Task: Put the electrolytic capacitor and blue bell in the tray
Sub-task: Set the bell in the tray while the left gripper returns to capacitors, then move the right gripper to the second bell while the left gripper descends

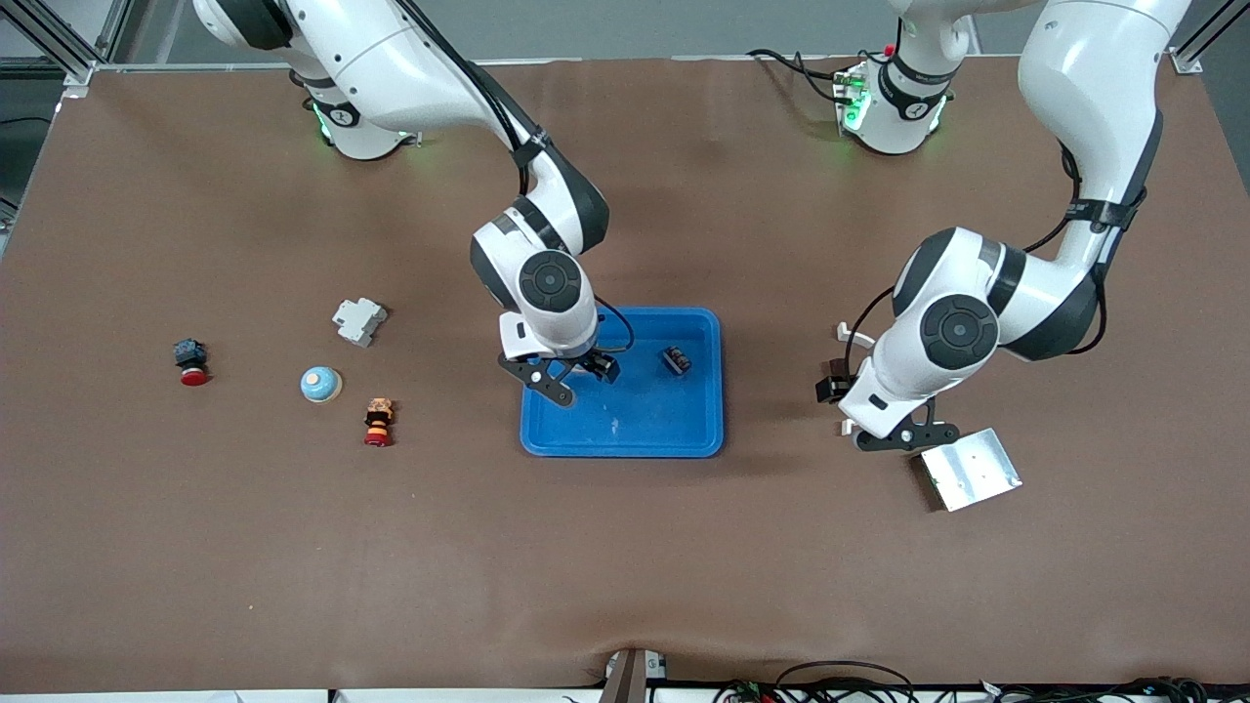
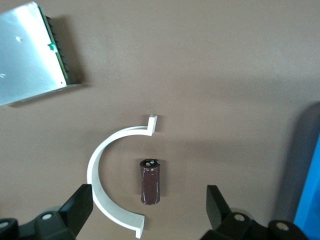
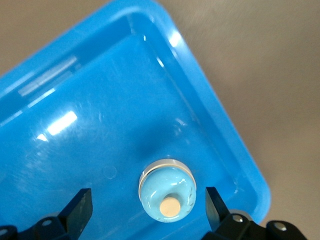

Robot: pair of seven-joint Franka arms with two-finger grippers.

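Note:
The electrolytic capacitor [image 2: 150, 181], a dark brown cylinder, lies on the brown table inside a white curved piece [image 2: 110, 165]. It also shows in the front view [image 1: 832, 383]. My left gripper [image 2: 149, 210] hangs open over it, one finger on each side, and is seen in the front view [image 1: 903, 436] too. A blue bell [image 3: 167, 192] with a tan knob sits in the bright-blue tray [image 3: 100, 125] near a corner. My right gripper [image 3: 149, 207] is open over it. In the front view the right gripper [image 1: 576, 376] hides that bell. The tray [image 1: 625, 449] lies mid-table.
A second, alike blue bell [image 1: 320, 384] sits on the table toward the right arm's end, with a white block [image 1: 358, 320], a red push button [image 1: 191, 361] and an orange-red stack [image 1: 378, 422]. A small dark part [image 1: 675, 360] lies in the tray. A silver plate [image 1: 972, 469] lies by the left gripper.

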